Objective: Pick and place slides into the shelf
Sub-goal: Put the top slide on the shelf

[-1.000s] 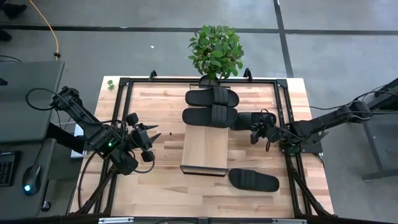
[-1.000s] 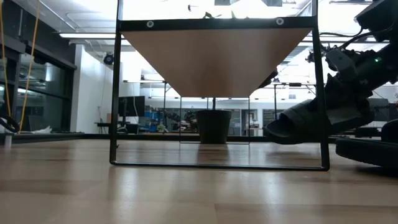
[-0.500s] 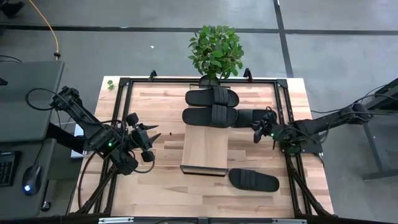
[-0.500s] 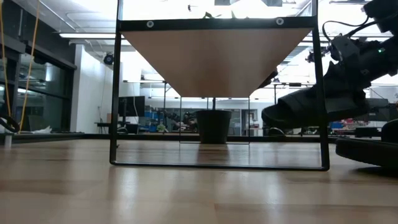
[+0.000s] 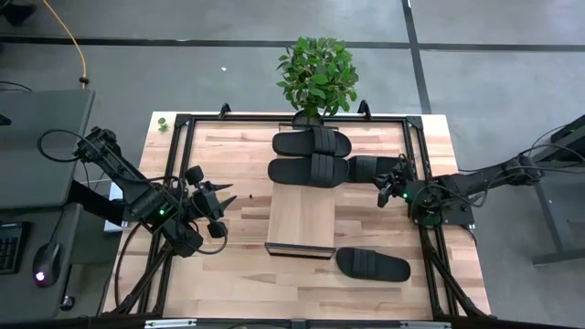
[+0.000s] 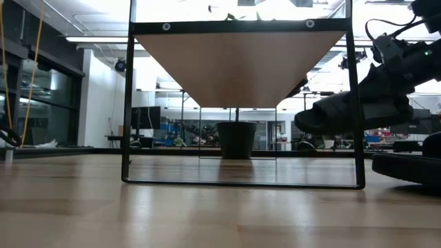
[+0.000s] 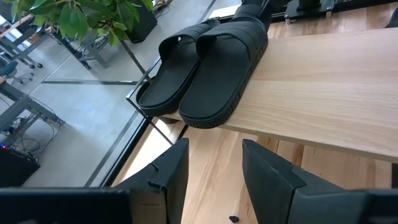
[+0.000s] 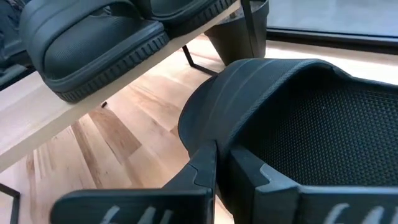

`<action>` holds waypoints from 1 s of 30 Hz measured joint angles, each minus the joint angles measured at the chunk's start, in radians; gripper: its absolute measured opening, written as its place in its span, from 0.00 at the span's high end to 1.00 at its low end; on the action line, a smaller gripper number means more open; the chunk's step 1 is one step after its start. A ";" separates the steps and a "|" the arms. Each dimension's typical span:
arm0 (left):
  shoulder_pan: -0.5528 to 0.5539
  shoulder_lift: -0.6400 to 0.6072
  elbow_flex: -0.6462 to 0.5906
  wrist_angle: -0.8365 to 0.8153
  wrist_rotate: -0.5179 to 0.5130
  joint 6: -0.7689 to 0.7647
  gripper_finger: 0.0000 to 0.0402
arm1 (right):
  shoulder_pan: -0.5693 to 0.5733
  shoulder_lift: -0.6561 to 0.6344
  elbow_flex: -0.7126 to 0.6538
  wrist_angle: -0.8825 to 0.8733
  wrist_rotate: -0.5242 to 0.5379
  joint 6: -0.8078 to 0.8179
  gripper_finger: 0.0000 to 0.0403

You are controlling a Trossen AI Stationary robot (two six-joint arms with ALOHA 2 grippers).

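Right gripper [image 5: 381, 189] has its fingers pinching a slide [image 5: 366, 170], lifted just off the shelf's [image 5: 302, 219] right edge, long axis pointing across toward the board. Two slides [image 5: 311, 156] already crowd the shelf's far end; another [image 5: 373, 264] lies near the tabletop's front edge. Left gripper [image 5: 222, 205] waits, fingers spread, left side.
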 joint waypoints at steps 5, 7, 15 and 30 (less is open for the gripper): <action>0.000 0.000 0.000 0.000 0.000 0.000 0.67 | 0.000 -0.038 0.019 -0.073 0.001 -0.015 0.98; 0.000 0.000 0.000 0.000 0.000 0.000 0.67 | 0.000 -0.045 0.059 -0.160 0.002 0.004 0.98; 0.000 0.000 0.000 0.000 0.000 -0.001 0.67 | 0.000 -0.045 0.188 -0.365 0.008 0.080 0.98; 0.000 0.001 0.000 0.001 0.051 -0.008 0.67 | 0.010 -0.045 0.271 -0.355 0.005 -0.027 0.98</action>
